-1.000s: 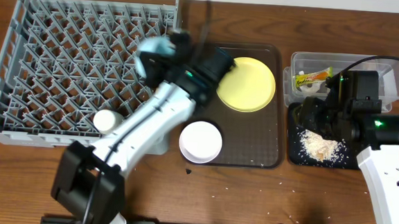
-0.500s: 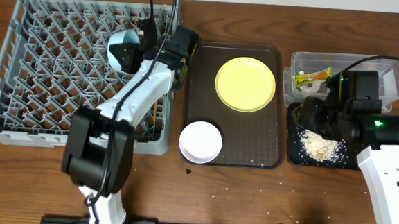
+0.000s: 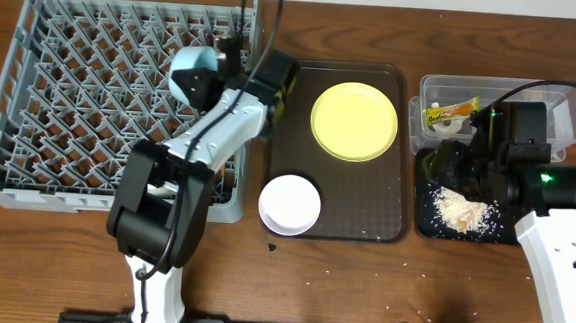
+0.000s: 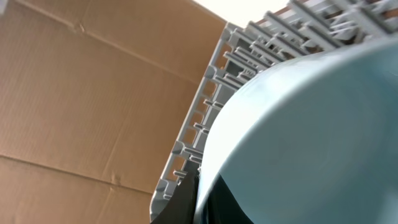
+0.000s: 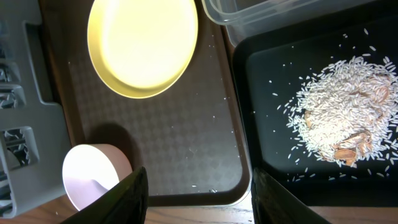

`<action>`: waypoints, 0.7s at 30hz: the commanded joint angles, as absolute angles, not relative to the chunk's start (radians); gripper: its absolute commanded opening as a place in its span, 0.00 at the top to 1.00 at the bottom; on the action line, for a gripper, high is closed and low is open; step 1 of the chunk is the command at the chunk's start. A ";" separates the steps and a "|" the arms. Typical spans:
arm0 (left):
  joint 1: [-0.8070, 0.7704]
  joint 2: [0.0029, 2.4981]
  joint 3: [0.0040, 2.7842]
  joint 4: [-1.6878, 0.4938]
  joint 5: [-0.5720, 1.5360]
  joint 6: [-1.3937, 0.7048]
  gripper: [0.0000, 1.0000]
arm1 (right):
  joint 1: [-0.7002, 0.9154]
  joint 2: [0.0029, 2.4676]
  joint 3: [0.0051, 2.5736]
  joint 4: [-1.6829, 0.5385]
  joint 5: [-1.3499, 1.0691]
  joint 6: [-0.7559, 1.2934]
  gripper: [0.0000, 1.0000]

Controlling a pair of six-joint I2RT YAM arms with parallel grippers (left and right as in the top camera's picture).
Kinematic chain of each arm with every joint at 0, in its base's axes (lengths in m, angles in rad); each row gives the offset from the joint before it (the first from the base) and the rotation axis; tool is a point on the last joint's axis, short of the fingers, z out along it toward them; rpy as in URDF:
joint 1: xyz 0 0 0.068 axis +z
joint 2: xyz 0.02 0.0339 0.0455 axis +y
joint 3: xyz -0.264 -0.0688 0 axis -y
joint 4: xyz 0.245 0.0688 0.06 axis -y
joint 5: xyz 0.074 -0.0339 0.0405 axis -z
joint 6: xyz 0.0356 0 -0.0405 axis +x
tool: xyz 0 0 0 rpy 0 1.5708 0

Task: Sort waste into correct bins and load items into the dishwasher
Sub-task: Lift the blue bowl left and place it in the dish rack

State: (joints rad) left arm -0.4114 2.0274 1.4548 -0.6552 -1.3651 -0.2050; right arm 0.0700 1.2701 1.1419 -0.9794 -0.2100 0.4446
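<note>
Since half a second ago the left end effector has pulled the light-blue bowl back a little to the right. It now sits over the right rear part of the dish rack, near the right wall. The right arm hasn't shifted. The left end effector is pinching the bowl; in the left wrist view the bowl's rim and inside fill the lower right of the frame, with rack pegs behind it. You can't tell from either view whether the bowl is touching the pegs yet. The right end effector is spread with nothing between the fingers, and it hangs over the seam between the brown serving tray and the black tray that holds the rice grains. The snack wrapper is already in the clear tub. The pale-yellow plate and white bowl are waiting on the serving tray. The step in hand looks like seating the bowl, so keep it tipped on edge and line the rim up with a gap between peg rows. Come down slowly and stay off the rack wall. Release only once the pegs are carrying it, because if you let go early it will likely roll or tip flat. Then back the fingers out straight along the row so they don't drag it.
</note>
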 commanded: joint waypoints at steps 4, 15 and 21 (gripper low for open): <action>-0.481 2.057 1.455 -0.729 -1.411 -0.200 0.93 | 0.065 1.266 1.151 -0.979 -0.213 0.455 0.49; -0.502 2.057 1.455 -0.844 -1.441 -0.249 0.92 | 0.065 1.266 1.151 -0.979 -0.210 0.455 0.49; -0.504 2.056 1.455 -1.021 -1.287 -0.441 0.88 | 0.065 1.266 1.151 -0.973 -0.210 0.455 0.49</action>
State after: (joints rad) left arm -0.4995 2.0472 1.4548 -0.9573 -1.3815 -0.2897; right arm 0.0700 1.2701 1.1419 -0.9752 -0.2096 0.4446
